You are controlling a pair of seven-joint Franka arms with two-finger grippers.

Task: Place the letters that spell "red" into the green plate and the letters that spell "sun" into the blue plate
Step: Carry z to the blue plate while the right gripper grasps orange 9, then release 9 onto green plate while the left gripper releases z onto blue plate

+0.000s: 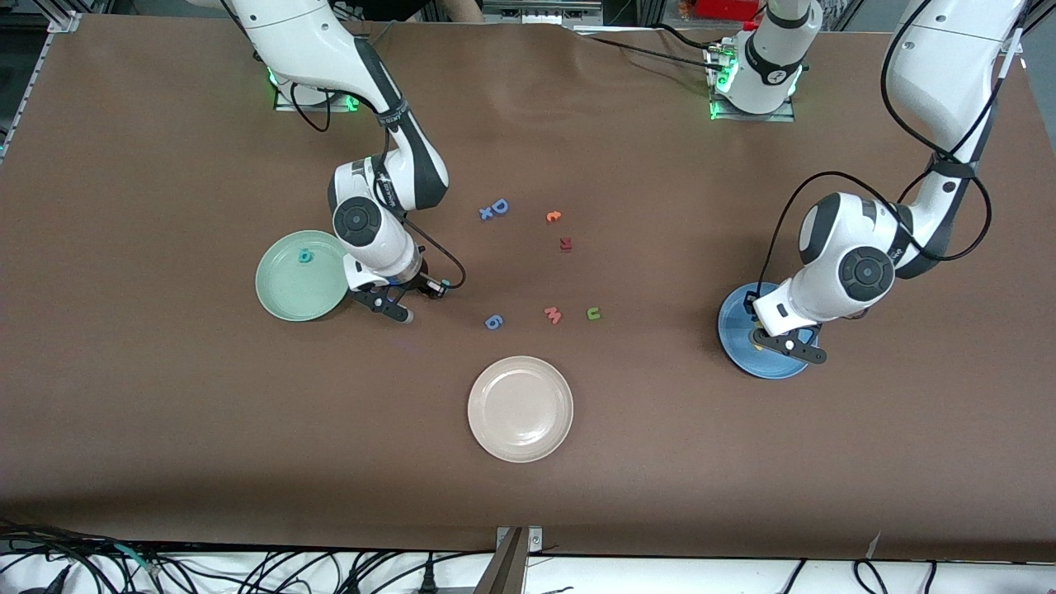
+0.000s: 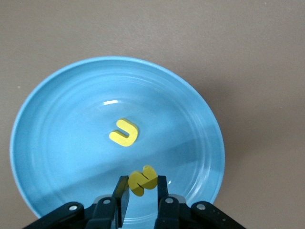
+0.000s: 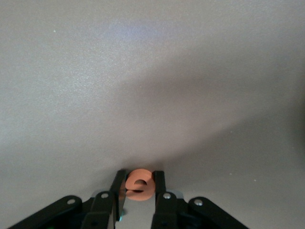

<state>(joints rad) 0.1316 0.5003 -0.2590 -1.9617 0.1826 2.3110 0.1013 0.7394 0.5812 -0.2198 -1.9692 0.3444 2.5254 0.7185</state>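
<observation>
My left gripper (image 1: 788, 346) hangs over the blue plate (image 1: 752, 363), shut on the yellow s (image 2: 148, 175). In the left wrist view that gripper (image 2: 143, 180) is above the blue plate (image 2: 57, 143), where a yellow arch letter (image 2: 124, 132) lies. My right gripper (image 1: 392, 307) is low at the table beside the green plate (image 1: 289, 293), shut on the orange e (image 3: 139, 186); in its wrist view the gripper (image 3: 139, 177) has a finger pressed to each side of the e. A teal letter (image 1: 306, 256) lies in the green plate. The green u (image 1: 593, 313) is on the table.
A beige plate (image 1: 520, 408) sits nearest the front camera. Loose mid-table: a blue D (image 1: 498, 206), a small orange letter (image 1: 553, 216), a red letter (image 1: 565, 243), a blue 6 (image 1: 492, 322) and a pink M (image 1: 552, 314).
</observation>
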